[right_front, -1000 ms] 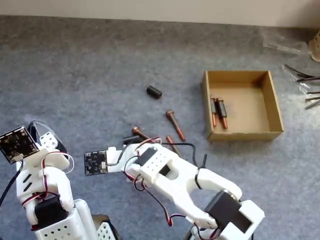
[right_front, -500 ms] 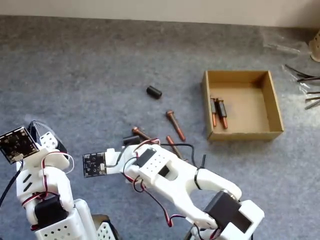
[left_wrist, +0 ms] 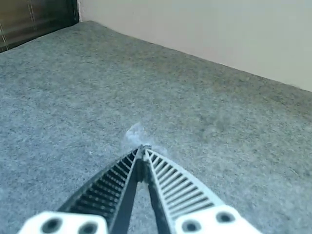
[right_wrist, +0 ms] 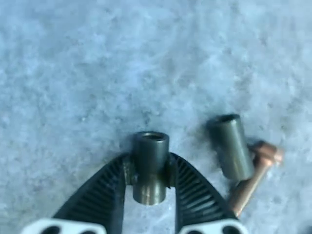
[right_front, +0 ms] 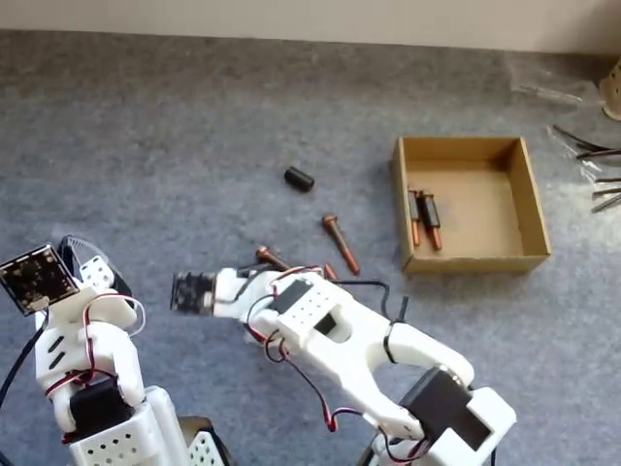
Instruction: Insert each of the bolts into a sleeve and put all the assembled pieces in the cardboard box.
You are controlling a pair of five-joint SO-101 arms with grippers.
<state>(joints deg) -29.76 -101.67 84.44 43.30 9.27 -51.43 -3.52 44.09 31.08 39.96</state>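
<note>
Down at the lower middle of the high view, the right arm [right_front: 330, 325] stretches leftward over the grey counter [right_front: 175, 126]. From its own wrist view, the right pincer [right_wrist: 150, 165] is clamped on a dark sleeve [right_wrist: 151, 146], one ribbed finger on each side and the open bore showing at the far end. Just to the right of that, lower right in the same frame, a second sleeve [right_wrist: 234, 146] lies on the counter with a copper bolt [right_wrist: 253, 175] touching its side.

At the lower left of the high view stands the left arm [right_front: 87, 359]. Its left pincer [left_wrist: 142, 151] is closed, tips together and nothing between them (bare grey surface and a pale wall lie beyond it).

Right of centre in the high view sits the cardboard box [right_front: 537, 199], and two assembled pieces [right_front: 424, 218] lie side by side against its left wall. A long bolt [right_front: 341, 243] lies in the open between the box and the right arm. A short bolt end [right_front: 269, 256] pokes out at the arm's upper edge. A lone sleeve [right_front: 299, 179] lies above them, well apart from the box.
</note>
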